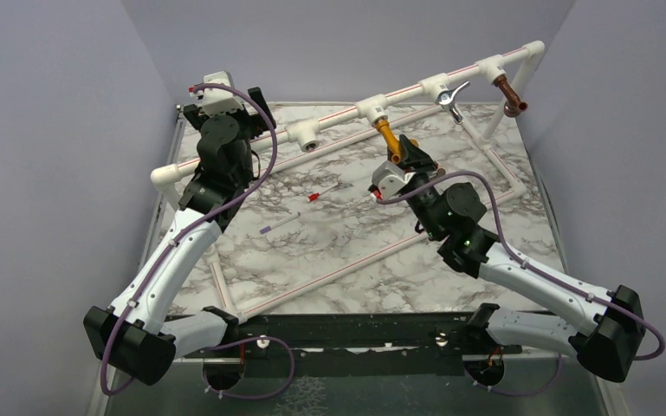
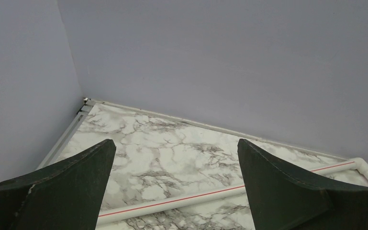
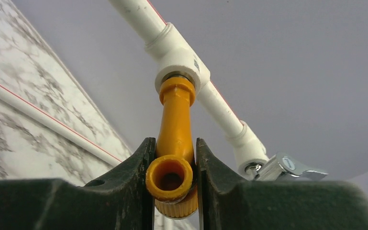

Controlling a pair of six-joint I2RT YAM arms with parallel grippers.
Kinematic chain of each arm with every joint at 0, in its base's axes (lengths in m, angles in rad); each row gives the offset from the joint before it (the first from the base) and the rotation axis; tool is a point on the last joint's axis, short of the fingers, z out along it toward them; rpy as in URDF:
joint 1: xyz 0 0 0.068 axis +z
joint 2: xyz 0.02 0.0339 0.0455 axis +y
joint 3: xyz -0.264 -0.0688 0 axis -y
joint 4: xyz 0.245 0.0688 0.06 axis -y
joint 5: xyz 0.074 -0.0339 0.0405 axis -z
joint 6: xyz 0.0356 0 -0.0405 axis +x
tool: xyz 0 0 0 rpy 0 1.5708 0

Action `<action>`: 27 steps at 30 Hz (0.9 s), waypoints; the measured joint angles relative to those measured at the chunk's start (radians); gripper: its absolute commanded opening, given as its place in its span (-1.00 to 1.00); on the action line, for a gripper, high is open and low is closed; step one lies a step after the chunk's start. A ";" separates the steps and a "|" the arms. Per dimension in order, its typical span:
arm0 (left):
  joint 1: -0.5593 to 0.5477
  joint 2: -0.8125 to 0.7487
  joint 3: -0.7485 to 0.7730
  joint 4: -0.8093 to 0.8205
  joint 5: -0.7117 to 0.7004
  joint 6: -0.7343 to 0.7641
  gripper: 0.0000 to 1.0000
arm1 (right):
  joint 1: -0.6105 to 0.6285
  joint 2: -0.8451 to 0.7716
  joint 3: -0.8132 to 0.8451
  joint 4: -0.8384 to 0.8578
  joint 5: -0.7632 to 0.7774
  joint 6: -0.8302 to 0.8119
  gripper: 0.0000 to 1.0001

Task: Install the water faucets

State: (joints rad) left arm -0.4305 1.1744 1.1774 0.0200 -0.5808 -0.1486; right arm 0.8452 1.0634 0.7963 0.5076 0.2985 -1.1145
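At the far left, the left hand [image 2: 174,143] hangs over the back corner of the bench [image 1: 355,286]. Its fingers are spread wide with nothing between them; the wrist view shows only marble and a floor pipe beyond the tips.

A raised white pipe [image 1: 342,121] runs diagonally from the left edge up to the far right corner. The first tee [image 1: 307,137] on it has a bare socket facing the arms. In front of it, a thin red-tipped stick [image 1: 314,198] lies flat on the bench, apart from both arms.

Next along, the yellow faucet [image 3: 174,124] hangs from the second tee [image 3: 182,62], its upper end seated in the socket and its spout angled down toward the right arm. The right hand [image 3: 174,143] is closed on it, one finger pressed to each side of the spout near its round mouth.

Further right, the chrome faucet [image 1: 452,97] sits in the third tee, its lever pointing sideways. Last, near the right wall, the copper faucet [image 1: 511,94] hangs from the fourth tee, spout down.
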 measured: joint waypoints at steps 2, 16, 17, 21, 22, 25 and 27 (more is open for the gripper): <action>0.000 0.000 0.000 0.000 0.000 0.000 0.98 | -0.001 -0.005 0.003 0.001 0.001 0.104 -0.98; -0.002 0.000 0.000 0.000 0.000 0.001 0.98 | -0.003 -0.011 0.023 0.005 0.108 0.960 -0.99; -0.002 0.000 0.000 0.000 0.000 0.001 0.98 | -0.003 -0.011 0.024 0.004 0.118 1.019 -0.99; -0.002 0.000 0.000 0.000 0.000 0.001 0.98 | -0.003 -0.013 0.026 -0.002 0.163 1.256 -0.98; -0.003 0.000 0.000 0.000 0.000 0.001 0.98 | -0.003 -0.014 0.026 -0.004 0.173 1.311 -0.98; -0.006 0.000 0.000 0.001 0.000 0.000 0.98 | -0.002 -0.020 0.026 -0.017 0.203 1.469 -0.98; -0.010 0.000 0.000 0.001 0.000 0.000 0.98 | -0.001 -0.027 0.025 -0.031 0.224 1.571 -0.98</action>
State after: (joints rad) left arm -0.4400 1.1744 1.1778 0.0212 -0.5808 -0.1482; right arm 0.8440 1.0359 0.8215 0.4770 0.5220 0.4564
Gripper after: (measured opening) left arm 0.990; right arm 0.329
